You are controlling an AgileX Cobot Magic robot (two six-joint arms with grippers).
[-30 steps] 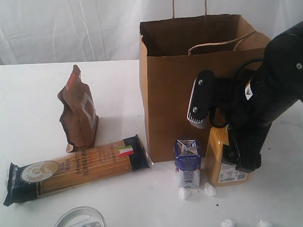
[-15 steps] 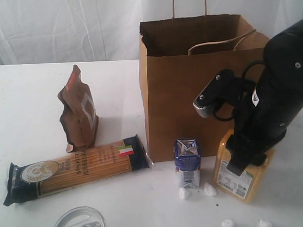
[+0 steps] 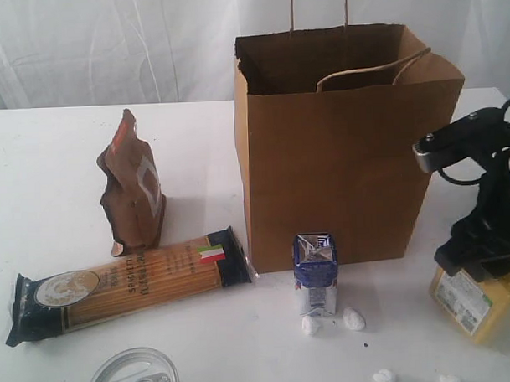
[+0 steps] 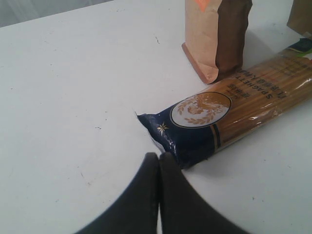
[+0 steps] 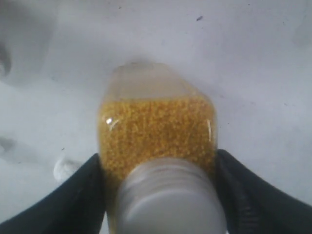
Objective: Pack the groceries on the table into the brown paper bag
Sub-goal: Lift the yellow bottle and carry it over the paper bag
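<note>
My right gripper (image 3: 479, 263) is shut on the yellow bottle (image 3: 475, 305), which tilts low over the table (image 3: 45, 165) at the far right, beside the brown paper bag (image 3: 338, 171). In the right wrist view both fingers (image 5: 90, 180) press the bottle (image 5: 158, 131) just below its white cap (image 5: 170, 202). The small blue carton (image 3: 315, 273) stands in front of the bag. The spaghetti packet (image 3: 128, 283) lies at the left, with the brown pouch (image 3: 133, 187) upright behind it. My left gripper (image 4: 159, 157) is shut and empty, hovering at the packet's dark end (image 4: 180, 136).
A silver pull-tab can (image 3: 131, 375) sits at the front edge. Small white crumbs (image 3: 353, 319) lie by the carton and further right along the front. A white curtain hangs behind the table. The bag's mouth stands open, one handle upright, the other folded down over it.
My right gripper closed on the yellow bottle and carried it right, away from the carton and the bag's front. The bottle now tilts. Nothing else moved.
</note>
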